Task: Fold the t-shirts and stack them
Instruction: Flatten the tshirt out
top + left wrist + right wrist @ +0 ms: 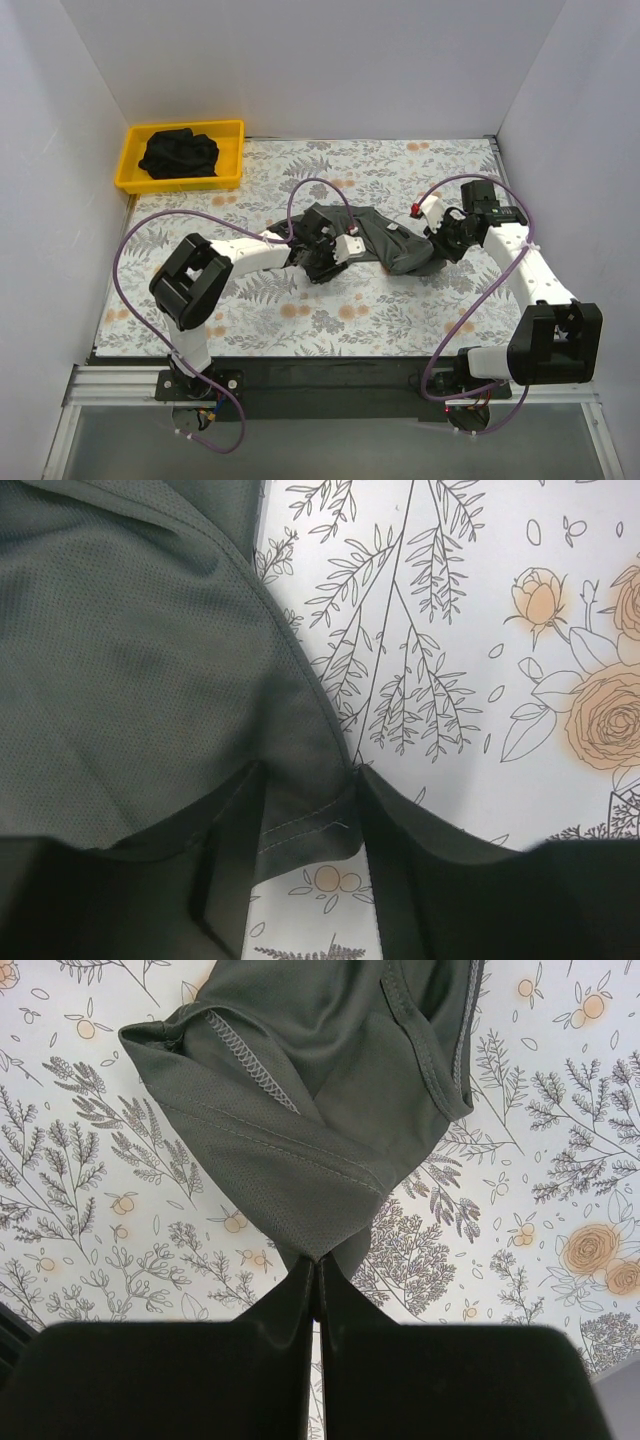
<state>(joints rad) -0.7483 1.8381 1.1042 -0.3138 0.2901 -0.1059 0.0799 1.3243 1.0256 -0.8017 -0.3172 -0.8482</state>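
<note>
One dark grey t-shirt (385, 243) lies crumpled on the flowered table between my two arms. My left gripper (328, 250) is at its left end. In the left wrist view the jaws stand apart (310, 785) with a stitched hem (300, 820) of the t-shirt lying between the fingertips (395, 860), not pinched. My right gripper (438, 247) is at the shirt's right end. It is shut (318, 1260) on a corner of the t-shirt (300, 1090), and the cloth fans out from the tips. More dark t-shirts (178, 152) lie heaped in the yellow tray (130, 165).
The yellow tray stands at the far left corner against the white wall. White walls close in the left, back and right sides. The flowered table cover (330, 315) ends at a black rail near my arm bases. Purple cables loop over both arms.
</note>
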